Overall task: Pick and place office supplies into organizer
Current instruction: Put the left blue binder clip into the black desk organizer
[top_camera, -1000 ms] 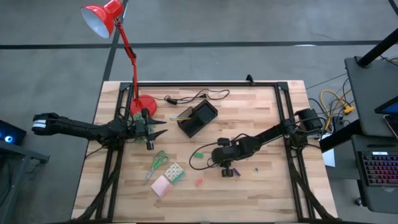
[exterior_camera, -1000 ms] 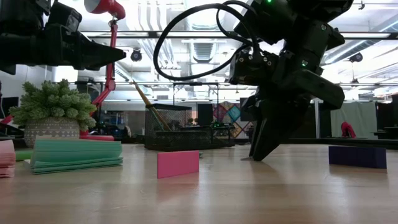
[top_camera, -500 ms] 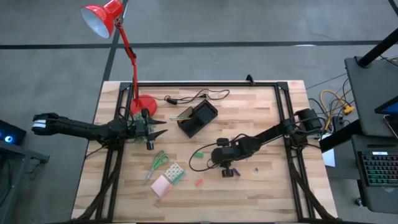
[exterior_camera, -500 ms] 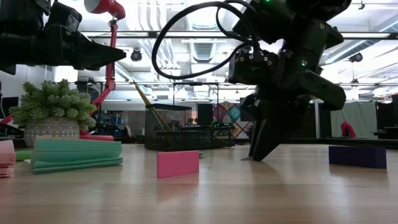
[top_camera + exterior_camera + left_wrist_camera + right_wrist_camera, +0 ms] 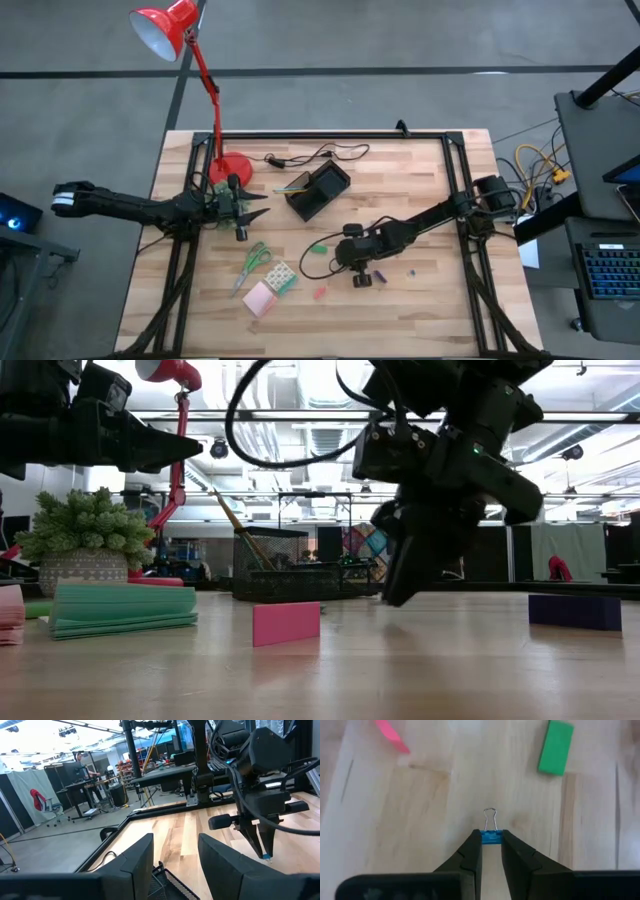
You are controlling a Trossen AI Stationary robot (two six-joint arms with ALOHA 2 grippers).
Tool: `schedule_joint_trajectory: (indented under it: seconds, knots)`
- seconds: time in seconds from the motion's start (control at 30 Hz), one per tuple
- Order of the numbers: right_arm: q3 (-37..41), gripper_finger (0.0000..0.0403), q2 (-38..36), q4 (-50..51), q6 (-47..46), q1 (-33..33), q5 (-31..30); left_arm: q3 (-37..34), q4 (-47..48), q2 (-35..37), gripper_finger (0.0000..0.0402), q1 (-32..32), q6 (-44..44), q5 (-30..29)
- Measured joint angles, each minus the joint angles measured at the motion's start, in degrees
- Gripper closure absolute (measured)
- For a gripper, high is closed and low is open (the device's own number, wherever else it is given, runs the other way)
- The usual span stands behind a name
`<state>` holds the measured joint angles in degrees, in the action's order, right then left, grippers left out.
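Note:
My right gripper [image 5: 491, 838] is shut on a small blue binder clip [image 5: 491, 836] near the table's middle [image 5: 351, 260], pointing down at the wood [image 5: 395, 598]. A green piece [image 5: 555, 747] and a pink piece [image 5: 392, 736] lie flat ahead of it. The black organizer [image 5: 318, 190] stands farther back. Green-handled scissors [image 5: 255, 262], the green-white block [image 5: 281, 276] and the pink sticky pad [image 5: 260, 298] lie to the left. A purple piece [image 5: 380, 277] lies to the right. My left gripper [image 5: 256, 208] hovers open by the lamp base. My right gripper pinches the binder clip's blue body [image 5: 491, 837] between its two fingertips [image 5: 476, 844]. The silver wire handle [image 5: 490, 815] sticks out past them. The fingers come from above, slanting down [image 5: 405, 565]. Whether the clip touches the wood, I cannot tell.
A red desk lamp stands on its round base [image 5: 232, 167] at the far left, with a black cable [image 5: 318, 155] along the far edge. The table's black frame rails [image 5: 460, 175] run down both sides. Bare wood [image 5: 420, 310] lies at the near right.
My right gripper has moved a little toward the table's left edge and risen slightly, keeping shut on the clip. The left arm has kept still.

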<state>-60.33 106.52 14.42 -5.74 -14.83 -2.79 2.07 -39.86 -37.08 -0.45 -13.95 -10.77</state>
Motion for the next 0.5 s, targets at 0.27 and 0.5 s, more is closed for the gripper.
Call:
schedule_joint_trajectory:
  seconds: [0.27, 0.5]
  knots:
    - [-3.2, 0.0353, -0.1, -0.1, 4.2, 0.1, -0.3, 0.0, 0.0, 0.0, 0.0259, 0.0, 0.0, 0.0]
    - [-5.4, 0.0353, -0.2, -2.6, 10.0, 0.2, -6.0, 0.0, 0.0, 0.0, 0.0259, 0.1, 0.0, 0.0]
